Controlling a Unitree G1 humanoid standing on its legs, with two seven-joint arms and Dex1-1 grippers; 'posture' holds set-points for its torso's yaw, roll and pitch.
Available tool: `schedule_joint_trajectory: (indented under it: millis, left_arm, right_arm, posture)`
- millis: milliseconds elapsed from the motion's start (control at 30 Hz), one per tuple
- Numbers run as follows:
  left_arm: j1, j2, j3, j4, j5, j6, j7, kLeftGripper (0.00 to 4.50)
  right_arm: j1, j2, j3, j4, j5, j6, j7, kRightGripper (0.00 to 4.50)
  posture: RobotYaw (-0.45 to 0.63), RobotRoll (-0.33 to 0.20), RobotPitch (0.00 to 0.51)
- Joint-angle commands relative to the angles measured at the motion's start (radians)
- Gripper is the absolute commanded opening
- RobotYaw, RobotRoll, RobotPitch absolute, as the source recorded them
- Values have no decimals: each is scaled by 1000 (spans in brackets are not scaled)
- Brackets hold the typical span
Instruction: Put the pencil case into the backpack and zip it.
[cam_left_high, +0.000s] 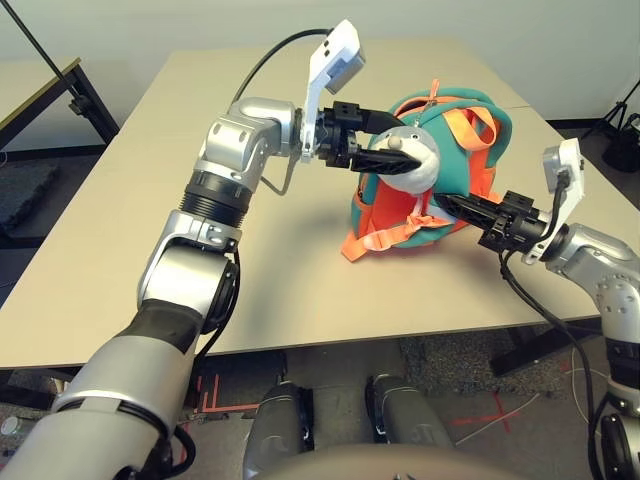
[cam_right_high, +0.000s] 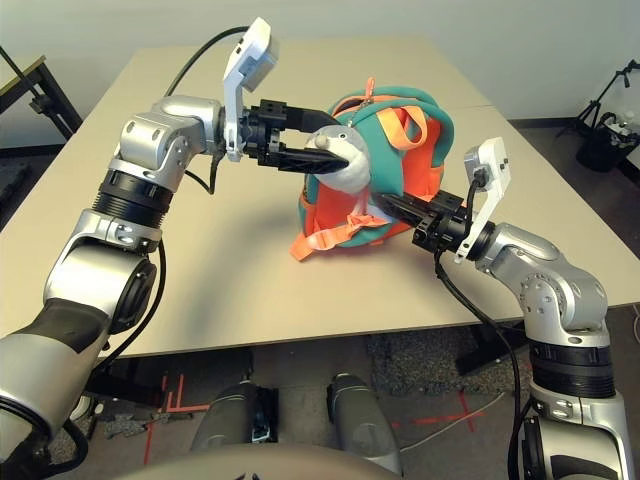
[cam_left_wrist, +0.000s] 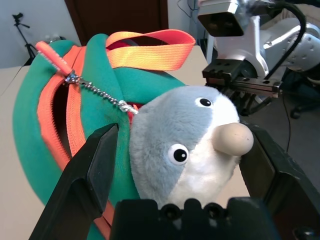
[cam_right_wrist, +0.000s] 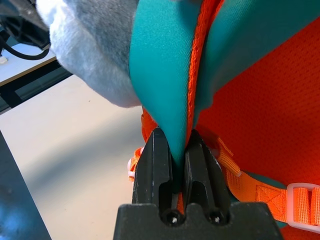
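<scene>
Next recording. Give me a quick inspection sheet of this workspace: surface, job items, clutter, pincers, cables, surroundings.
Surface: beige table.
Job's things: backpack standing on the table, plush toy hanging from it by a bead chain; pencil case: nothing seen.
Clutter: nothing seen.
Pincers: left pincer open, fingers either side of the plush toy; right pincer shut on the backpack's teal edge.
Cables: black cables along both arms.
Surroundings: second table at left, tripod, red floor tape.

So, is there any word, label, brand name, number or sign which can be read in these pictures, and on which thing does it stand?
None can be read.
The backpack shows no lettering on its teal and orange panels.
The plush toy has eyes and a nose, no text.
The left gripper and the right gripper bear no readable marking.
</scene>
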Motion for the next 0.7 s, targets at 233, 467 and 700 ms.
schedule_joint_trajectory:
  millis: [233, 467, 700]
  left_arm:
    - [17, 6, -12, 9, 9, 1, -48, 1592]
    - [13, 65, 18, -27, -17, 28, -78, 408]
    - [23, 154, 41, -59, -21, 55, -107, 407]
  right_arm:
    - [2, 2, 4, -8, -2, -4, -3, 0]
    - [-12, 3, 15, 11, -12, -11, 1, 0]
    - [-15, 3, 18, 20, -16, -15, 7, 0]
  posture:
    - [-242, 0, 24]
    - [-224, 0, 22]
    - [-213, 0, 21]
